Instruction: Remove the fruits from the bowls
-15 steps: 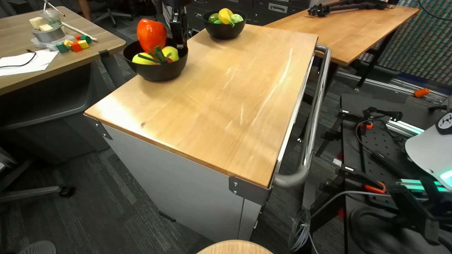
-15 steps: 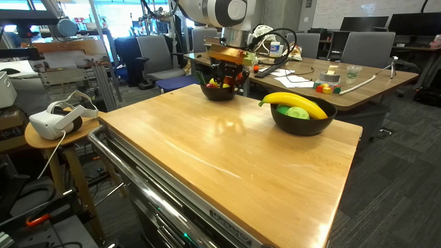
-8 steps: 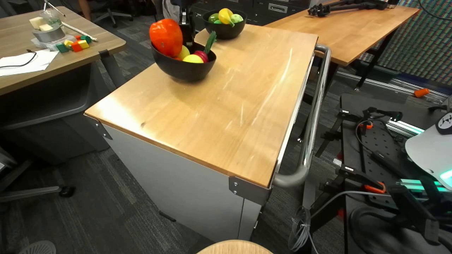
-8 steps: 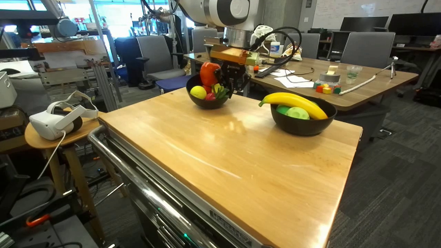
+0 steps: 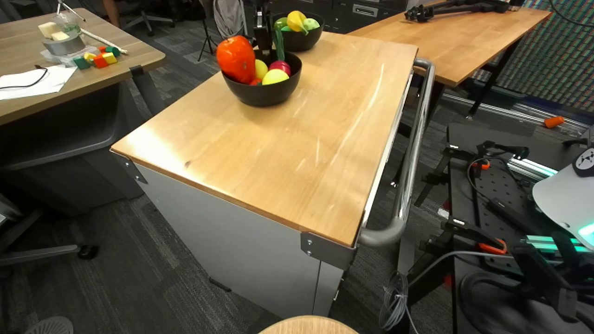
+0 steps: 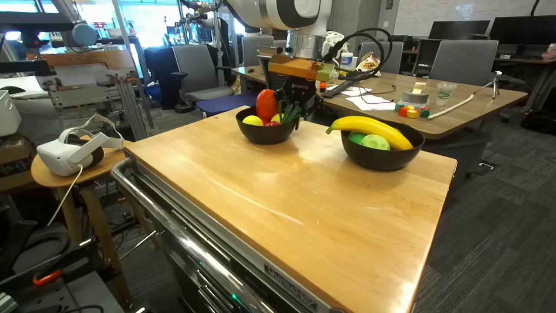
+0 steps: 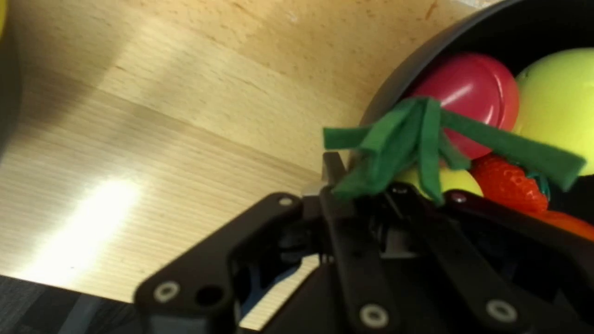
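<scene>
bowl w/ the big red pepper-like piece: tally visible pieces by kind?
Red pepper-like piece: 1
Radish-like piece: 1
Yellow-green balls: 2
Strawberry-like piece: 1
Total visible: 5; anything underneath is hidden

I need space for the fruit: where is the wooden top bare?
The wooden top is bare from beside the metal handlebar across to the banana bowl and red-pepper bowl. A smaller patch separates them, crowded by the gripper at the latter's rim.

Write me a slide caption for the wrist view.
Leafy radish partly hiding the gripper at the rim of a black bowl, with a strawberry and yellow-green fruit inside.
</scene>
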You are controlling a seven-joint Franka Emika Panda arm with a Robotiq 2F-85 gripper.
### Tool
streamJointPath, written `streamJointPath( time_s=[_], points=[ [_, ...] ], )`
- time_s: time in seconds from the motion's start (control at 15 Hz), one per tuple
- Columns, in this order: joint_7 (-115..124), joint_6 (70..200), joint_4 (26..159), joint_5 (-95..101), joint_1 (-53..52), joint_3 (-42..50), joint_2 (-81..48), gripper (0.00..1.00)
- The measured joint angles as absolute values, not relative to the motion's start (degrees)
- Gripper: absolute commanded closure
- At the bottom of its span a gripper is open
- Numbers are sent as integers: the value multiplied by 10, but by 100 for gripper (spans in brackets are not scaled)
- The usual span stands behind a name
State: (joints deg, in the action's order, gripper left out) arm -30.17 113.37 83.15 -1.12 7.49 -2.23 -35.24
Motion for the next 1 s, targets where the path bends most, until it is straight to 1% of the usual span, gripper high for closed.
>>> streamJointPath(
  time_s=[0.07,0.2,0.27,0.47,0.53,1.0],
  points=[
    [-302,1134,834,-9,75,-23,-352,46],
    [-302,1134,836,-7,74,-24,-351,32],
    [-302,1134,836,-6,74,-26,-350,23],
    [-302,1139,834,-7,73,-32,-332,2],
    [-302,1139,832,-7,73,-35,-323,0],
    [-308,1118,819,-53,70,-65,-281,0]
  ],
)
